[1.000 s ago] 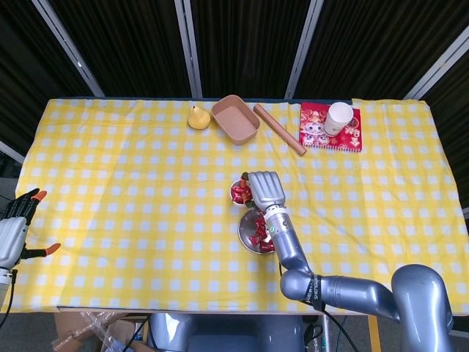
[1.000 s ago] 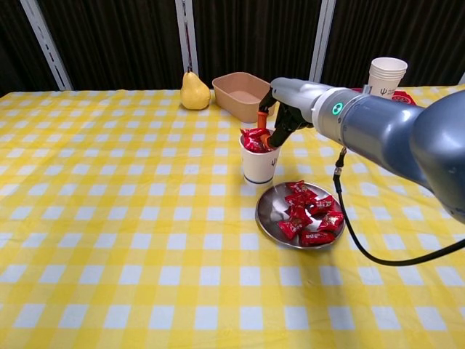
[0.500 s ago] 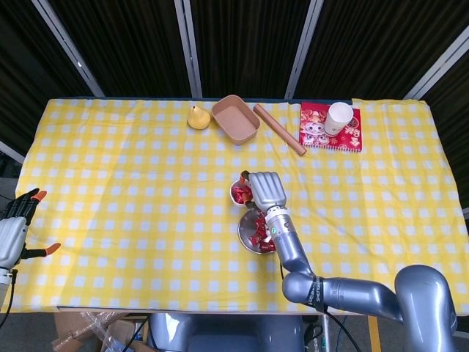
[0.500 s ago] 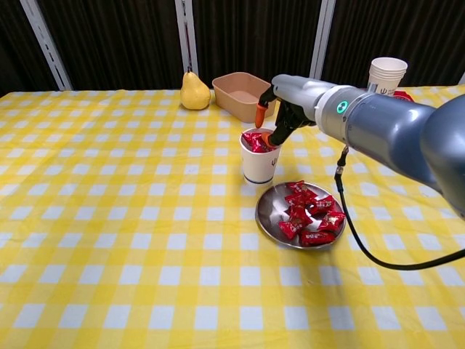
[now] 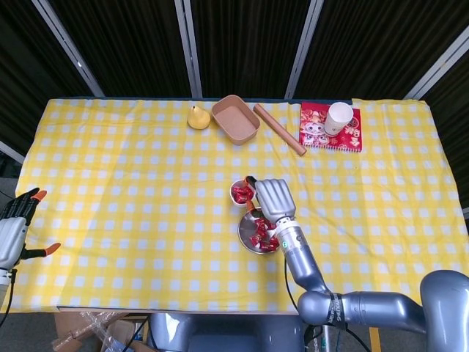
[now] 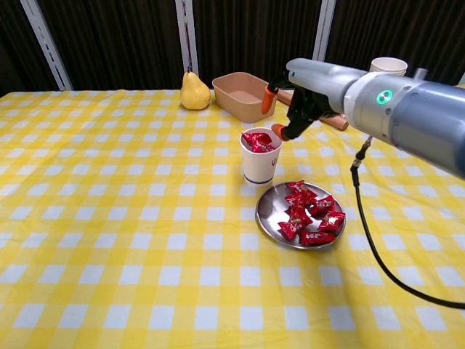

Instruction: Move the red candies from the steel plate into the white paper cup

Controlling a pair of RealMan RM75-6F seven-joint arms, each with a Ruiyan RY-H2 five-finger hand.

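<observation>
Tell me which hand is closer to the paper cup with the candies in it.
The right hand: it hovers just above and beside the paper cup. The left hand sits far off at the table's left edge.

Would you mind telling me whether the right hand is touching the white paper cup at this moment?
Apart. In the chest view the right hand hangs above and to the right of the white paper cup, with its thumb tip overlapping the rim from this angle.

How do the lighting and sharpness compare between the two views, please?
Head view: even overhead light, tablecloth bright, backdrop dark, shadows faint. Chest view: sharp; steel plate reflects the red candies, and the white paper cup casts only a soft shadow.
</observation>
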